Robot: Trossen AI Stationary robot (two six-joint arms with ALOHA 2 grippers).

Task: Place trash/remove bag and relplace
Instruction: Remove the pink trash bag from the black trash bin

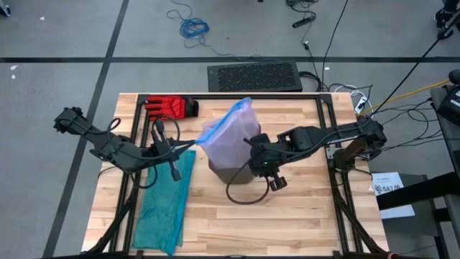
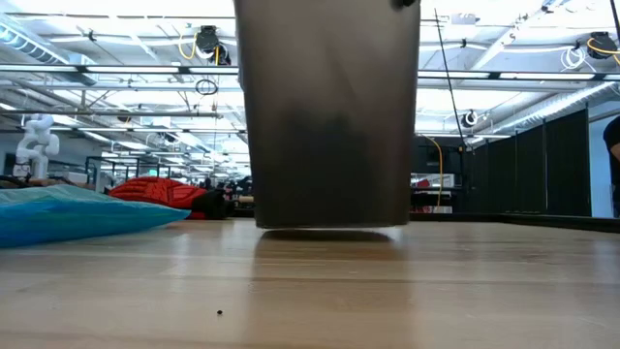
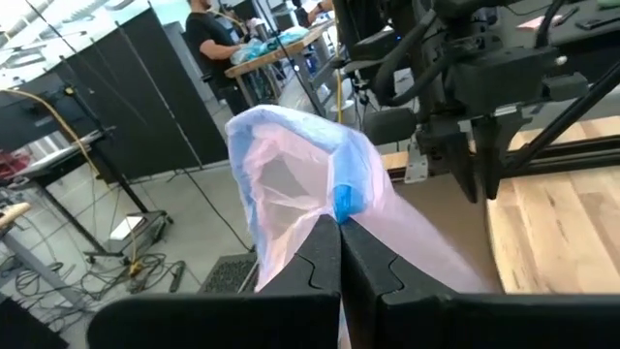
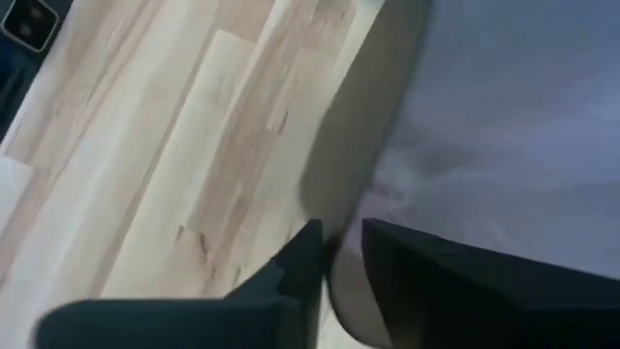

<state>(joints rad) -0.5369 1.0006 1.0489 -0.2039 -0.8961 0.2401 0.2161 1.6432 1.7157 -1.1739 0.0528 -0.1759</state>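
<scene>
Left hand point(image 3: 339, 254) pinched on the bin liner point(image 1: 228, 133), which is drawn upward from the bin point(image 2: 329, 116). Right hand point(image 4: 339, 254), slightly parted, set at the bin's rim. Film may tear or slip; bin may tip.

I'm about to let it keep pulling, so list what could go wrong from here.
1. The left hand pinches only an edge of the thin translucent pink-white plastic bag by a blue drawstring; it may tear or slip.
2. The right hand sits at the dark bin's rim with a small gap; the bin may lift or tip.
</scene>
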